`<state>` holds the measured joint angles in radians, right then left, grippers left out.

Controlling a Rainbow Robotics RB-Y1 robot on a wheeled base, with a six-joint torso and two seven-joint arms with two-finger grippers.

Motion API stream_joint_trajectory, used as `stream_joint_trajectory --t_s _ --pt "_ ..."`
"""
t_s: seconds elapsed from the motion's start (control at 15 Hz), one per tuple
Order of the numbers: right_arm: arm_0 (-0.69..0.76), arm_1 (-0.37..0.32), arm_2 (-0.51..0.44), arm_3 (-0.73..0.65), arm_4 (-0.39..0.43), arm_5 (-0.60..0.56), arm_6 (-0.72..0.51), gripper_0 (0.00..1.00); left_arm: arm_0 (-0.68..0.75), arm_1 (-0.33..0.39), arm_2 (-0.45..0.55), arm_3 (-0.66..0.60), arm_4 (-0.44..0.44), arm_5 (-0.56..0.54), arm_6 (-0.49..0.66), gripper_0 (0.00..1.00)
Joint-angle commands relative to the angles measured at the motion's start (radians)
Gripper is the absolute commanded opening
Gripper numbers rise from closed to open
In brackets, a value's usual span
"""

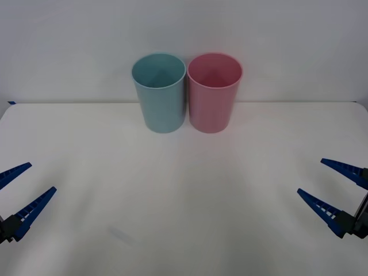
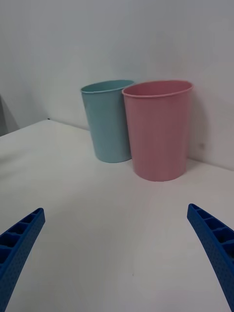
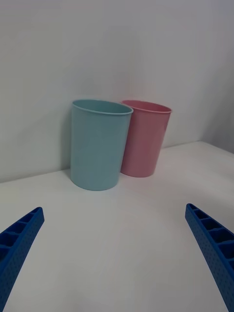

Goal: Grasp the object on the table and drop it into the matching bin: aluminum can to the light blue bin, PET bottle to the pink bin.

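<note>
The light blue bin [image 1: 160, 98] and the pink bin [image 1: 213, 98] stand upright and touching at the back of the white table [image 1: 184, 201], light blue on the left. Both gripper cameras face them: light blue bin [image 2: 108, 122] and pink bin [image 2: 158, 131] from the right, light blue bin [image 3: 97, 146] and pink bin [image 3: 146, 139] from the left. My left gripper [image 1: 41, 177] [image 3: 114, 207] hovers open at the table's left edge. At the right edge my right gripper [image 1: 310, 176] [image 2: 115, 208] is open too. Neither holds anything. The object, aluminum can or PET bottle, is out of view.
A plain white wall rises just behind the bins. The wide white tabletop stretches between the two grippers and the bins.
</note>
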<state>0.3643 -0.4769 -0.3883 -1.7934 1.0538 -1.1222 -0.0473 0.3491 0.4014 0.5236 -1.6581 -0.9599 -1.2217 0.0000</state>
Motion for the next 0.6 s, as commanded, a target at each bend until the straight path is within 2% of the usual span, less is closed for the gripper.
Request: stream_joint_trajectory --t_s 0.07,0.6 --pt "0.018 0.004 -0.001 0.0 -0.011 -0.001 -0.005 1.0 0.0 0.0 0.0 0.0 0.0 0.0 0.0 1.0" --pt "0.058 0.012 -0.004 0.0 -0.018 -0.001 -0.009 1.0 0.0 0.0 0.0 0.0 0.0 0.0 0.0 1.0"
